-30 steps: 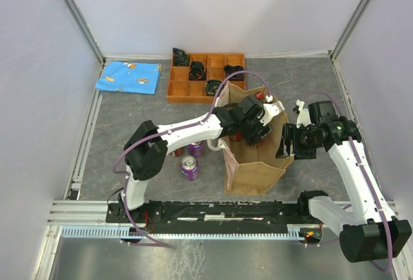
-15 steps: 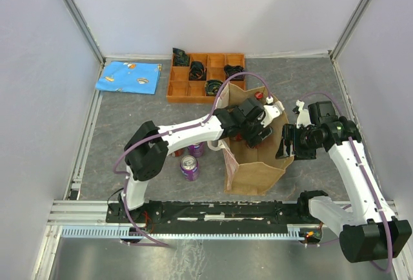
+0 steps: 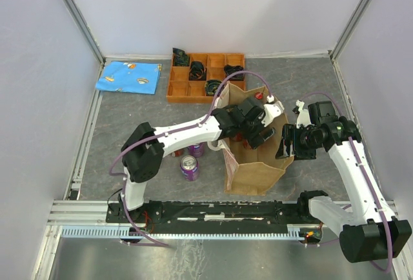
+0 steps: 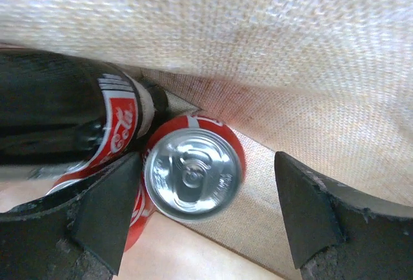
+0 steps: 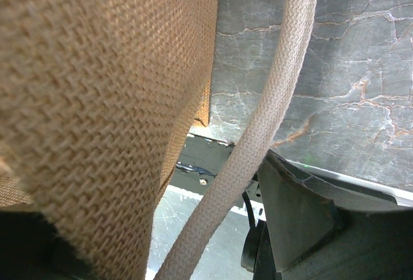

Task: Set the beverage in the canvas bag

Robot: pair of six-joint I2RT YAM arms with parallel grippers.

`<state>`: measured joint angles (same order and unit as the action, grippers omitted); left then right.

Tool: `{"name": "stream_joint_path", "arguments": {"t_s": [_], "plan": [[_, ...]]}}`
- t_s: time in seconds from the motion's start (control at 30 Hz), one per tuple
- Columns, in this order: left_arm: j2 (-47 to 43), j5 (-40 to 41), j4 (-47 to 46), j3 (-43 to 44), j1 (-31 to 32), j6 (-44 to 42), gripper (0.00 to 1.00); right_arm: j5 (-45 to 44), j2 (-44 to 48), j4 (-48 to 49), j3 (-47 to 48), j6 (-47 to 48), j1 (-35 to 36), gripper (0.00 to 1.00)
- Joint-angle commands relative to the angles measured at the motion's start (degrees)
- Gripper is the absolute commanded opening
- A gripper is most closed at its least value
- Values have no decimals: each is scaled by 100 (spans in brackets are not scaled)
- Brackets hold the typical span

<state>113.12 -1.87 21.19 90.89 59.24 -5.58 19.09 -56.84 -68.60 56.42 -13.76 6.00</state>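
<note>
Left arm is stretched out from its base, forearm crossing over toward the canvas bag (image 3: 258, 171), wrist bent down so the left hand (image 3: 257, 130) is inside the bag's mouth. From the wrist view, its fingers (image 4: 103, 215) are spread wide and point down the bag's inside. The red can (image 4: 193, 175) stands upright between them, top facing the camera. There is a clear gap to the finger on one side and only a narrow one on the other, so I read this hand as open with nothing gripped. The can sits on the bag's floor against the woven wall. Just beyond the near finger a dark bottle (image 4: 58, 106) with a red label lies on its side, its lower end touching the can. Right arm is elbow-up, folded back toward the bag, with the right hand (image 3: 288, 139) at the bag's outer edge. In its wrist view the bag's coarse wall and a whitish loop handle (image 5: 271, 112) both run between its fingers, with table (image 3: 148, 109) showing through the gap. The fingers are well apart, and I cannot tell whether they pinch the cloth. On the near side of the left forearm, toward its base, a purple can (image 3: 189, 168) and a second purple can (image 3: 195, 149) stand on the table. Far beyond the left hand are an orange tray (image 3: 206, 77) and a blue cloth (image 3: 129, 77).
</note>
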Motion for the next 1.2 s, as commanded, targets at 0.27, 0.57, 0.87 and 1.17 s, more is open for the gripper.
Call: {"name": "stream_joint_path", "arguments": {"t_s": [0.27,0.57,0.87,1.17], "plan": [[-2213,265,45,187,-197,224,92,-29,-47,-191,36,40,24,73],[-3257,-41,1320,-261,-2099,673,93,-27,-221,-352,207,92,24,74],[-3666,-537,3365,-897,-3006,-832,95,96,-616,-479,313,172,21,74],[-3026,-504,3683,-1171,-3006,-1412,97,183,-907,-480,364,220,24,74]]}}
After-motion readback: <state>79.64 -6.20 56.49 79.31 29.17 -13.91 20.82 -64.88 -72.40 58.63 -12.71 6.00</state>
